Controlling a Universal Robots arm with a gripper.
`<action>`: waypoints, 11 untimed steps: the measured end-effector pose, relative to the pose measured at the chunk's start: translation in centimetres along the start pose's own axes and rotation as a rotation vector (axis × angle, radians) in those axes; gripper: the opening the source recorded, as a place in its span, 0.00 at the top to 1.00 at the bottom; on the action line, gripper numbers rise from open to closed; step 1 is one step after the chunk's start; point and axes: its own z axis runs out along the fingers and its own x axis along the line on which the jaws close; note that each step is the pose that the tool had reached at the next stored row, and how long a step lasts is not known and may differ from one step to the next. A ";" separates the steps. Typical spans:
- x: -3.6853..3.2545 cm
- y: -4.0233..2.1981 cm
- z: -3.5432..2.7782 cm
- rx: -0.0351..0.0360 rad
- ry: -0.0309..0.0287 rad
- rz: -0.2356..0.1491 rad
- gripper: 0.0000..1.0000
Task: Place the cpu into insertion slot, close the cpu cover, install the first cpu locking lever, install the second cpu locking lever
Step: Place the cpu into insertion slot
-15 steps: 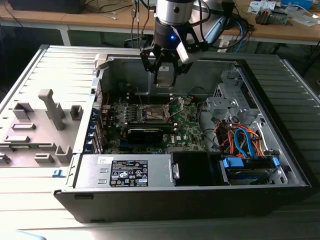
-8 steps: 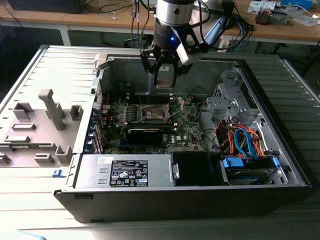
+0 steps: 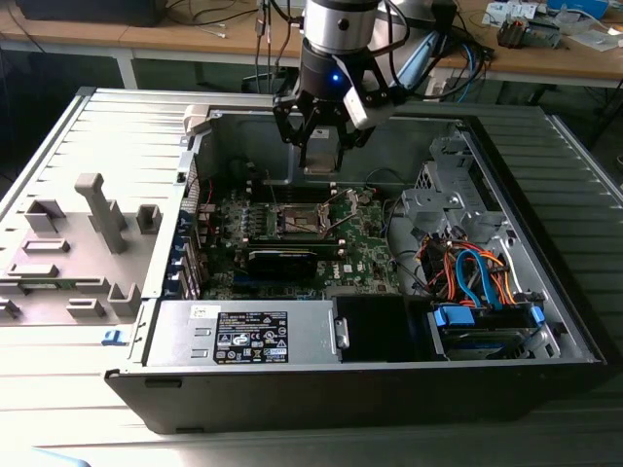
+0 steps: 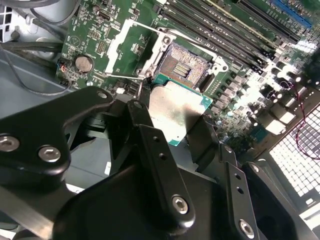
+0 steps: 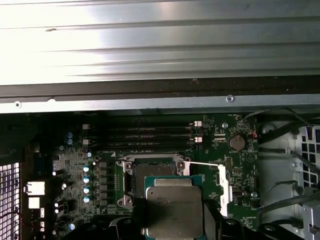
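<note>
- The cpu cover stands swung open beside the insertion slot, mid-board by the memory slots.
- The gripper hangs above the slot, its fingers clamped on opposite edges of the cpu.
- Likely risk: a tilted or offset chip could seat askew and bend the socket contacts.

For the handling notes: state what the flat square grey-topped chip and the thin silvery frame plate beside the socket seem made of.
The flat square grey-topped chip: likely a metal lid, dull silver-grey with soft glare, on a green board rim. The thin silvery frame plate: probably sheet metal, pale and shiny, thin-edged with a cut-out middle.
</note>
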 end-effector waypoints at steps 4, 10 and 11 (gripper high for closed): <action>0.00 -0.11 0.07 0.0000 0.0000 0.000 0.45; -0.01 -0.27 0.19 0.0000 0.0000 0.000 0.45; -0.01 -0.30 0.21 0.0000 0.0000 0.000 0.45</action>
